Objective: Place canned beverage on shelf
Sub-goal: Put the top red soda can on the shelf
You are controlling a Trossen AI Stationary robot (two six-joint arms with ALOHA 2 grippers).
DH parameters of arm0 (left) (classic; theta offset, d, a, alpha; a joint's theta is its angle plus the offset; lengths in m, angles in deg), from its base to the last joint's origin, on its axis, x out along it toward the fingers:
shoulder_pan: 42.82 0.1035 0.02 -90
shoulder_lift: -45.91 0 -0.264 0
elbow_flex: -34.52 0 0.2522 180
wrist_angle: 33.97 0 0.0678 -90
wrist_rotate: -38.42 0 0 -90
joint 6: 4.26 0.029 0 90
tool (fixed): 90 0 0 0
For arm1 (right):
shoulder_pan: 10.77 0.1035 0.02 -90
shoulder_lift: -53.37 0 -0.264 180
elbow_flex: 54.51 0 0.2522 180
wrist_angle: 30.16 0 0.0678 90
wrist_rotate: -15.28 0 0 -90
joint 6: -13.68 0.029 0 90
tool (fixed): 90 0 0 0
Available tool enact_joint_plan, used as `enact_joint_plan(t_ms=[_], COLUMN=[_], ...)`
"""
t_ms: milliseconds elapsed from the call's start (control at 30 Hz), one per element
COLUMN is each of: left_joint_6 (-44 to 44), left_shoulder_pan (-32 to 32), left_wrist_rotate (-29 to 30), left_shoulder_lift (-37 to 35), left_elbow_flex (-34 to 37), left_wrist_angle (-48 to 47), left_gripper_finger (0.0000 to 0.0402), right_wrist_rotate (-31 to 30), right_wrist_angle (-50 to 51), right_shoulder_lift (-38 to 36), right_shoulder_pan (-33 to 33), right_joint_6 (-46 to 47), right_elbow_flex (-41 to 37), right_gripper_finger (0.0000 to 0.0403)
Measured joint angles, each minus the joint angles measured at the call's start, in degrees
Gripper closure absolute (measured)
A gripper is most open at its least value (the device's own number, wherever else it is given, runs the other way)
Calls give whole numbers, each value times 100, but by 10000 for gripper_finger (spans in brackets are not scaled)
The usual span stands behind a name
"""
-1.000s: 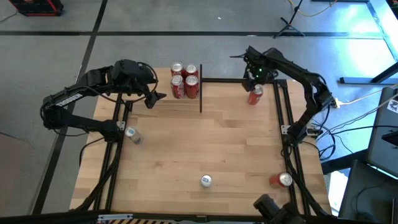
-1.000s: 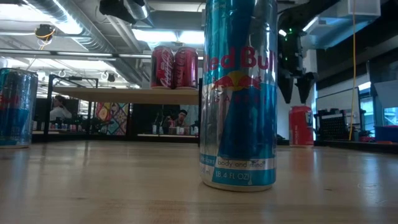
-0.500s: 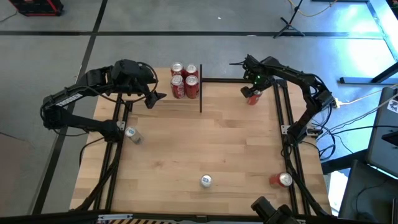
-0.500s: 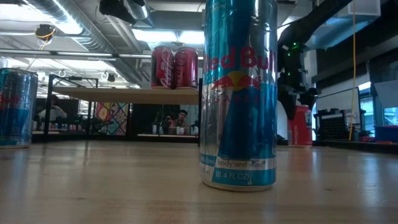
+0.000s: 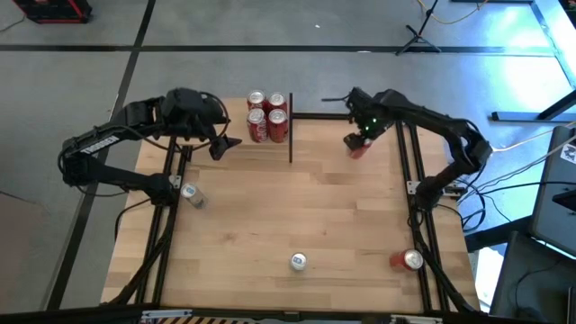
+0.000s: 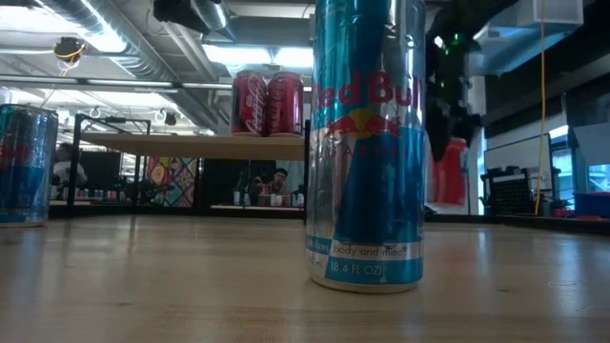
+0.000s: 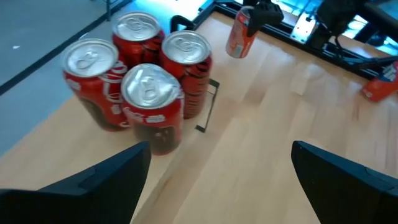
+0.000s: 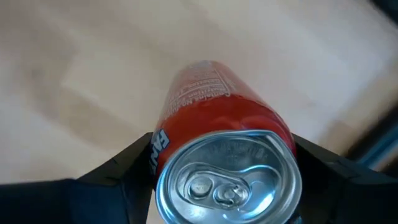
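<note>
- The right gripper [image 5: 360,142] has its jaws clamped on a red can [image 5: 357,147], one jaw on each side of the body just below the rim, as the right wrist view shows [image 8: 224,162].
- In the low view the red can [image 6: 450,171] hangs clear of the counter [image 5: 297,207], so it is judged to be in transit, not yet lifted high enough to pass over the shelf edge.
- In the left wrist view the held can [image 7: 239,32] is tilted, its top leaning away from the shelf side; it will likely need righting before it is set down.
- The shelf [image 5: 261,144] stands at the counter's far edge, left of the held can and near it. The black post [image 5: 291,135] at its right end lies between the two.
- Four red cans [image 5: 267,117] stand upright on the shelf in a tight two-by-two block at its right end, which leaves the board bare to their left, probably room for the next can.
- The left gripper [image 5: 219,144] hovers over that bare left part of the shelf, jaws apart and empty, apparently waiting.
- Count: five red cans in the far half, four shelved and one held; another red can [image 5: 408,260] lies near the right front corner.
- Two blue-and-silver cans stand on the counter, one at the front centre [image 5: 298,262] and one by the left edge [image 5: 191,193].
</note>
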Motion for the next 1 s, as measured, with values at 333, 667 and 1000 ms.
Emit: enact_joint_plan(t_ms=[333, 667, 1000], left_joint_6=[-170, -1158, -2797], left_shoulder_pan=[-490, -1333, -2649], left_wrist_rotate=[304, 865, 1704], left_shoulder_lift=[0, 37, 573], left_elbow_flex=[0, 0, 3], left_wrist_angle=[0, -20, -12], left_gripper_finger=[24, 24, 24], right_wrist_rotate=[666, 314, 238], right_wrist_angle=[-153, -94, -419], right_shoulder_lift=[-91, 586, 1150], right_shoulder_pan=[2001, 3101, 3504], right_joint_6=[744, 2692, 2849], right_elbow_flex=[559, 1261, 1276], right_gripper_finger=[128, 128, 128])
